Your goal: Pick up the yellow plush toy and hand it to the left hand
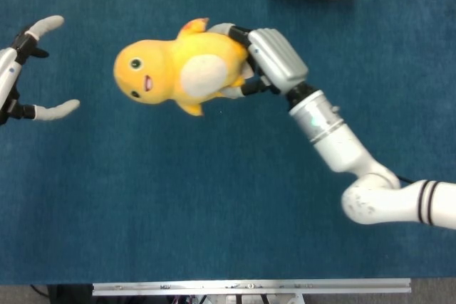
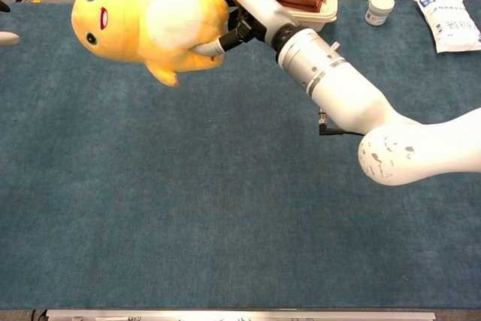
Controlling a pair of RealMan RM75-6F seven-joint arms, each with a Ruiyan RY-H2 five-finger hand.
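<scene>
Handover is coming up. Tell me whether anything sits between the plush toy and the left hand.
Nothing visible does. The right hand holds the yellow plush toy in the air, head toward the left hand, whose fingers are spread apart. Only bare blue table shows in the gap between them.

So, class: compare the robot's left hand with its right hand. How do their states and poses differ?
The right hand grips the yellow plush toy, lifted off the blue cloth table; the left hand holds nothing. Right-hand fingers wrap the toy's rear; left-hand fingers are spread apart facing the toy. Both are grey-white with dark joints.
</scene>
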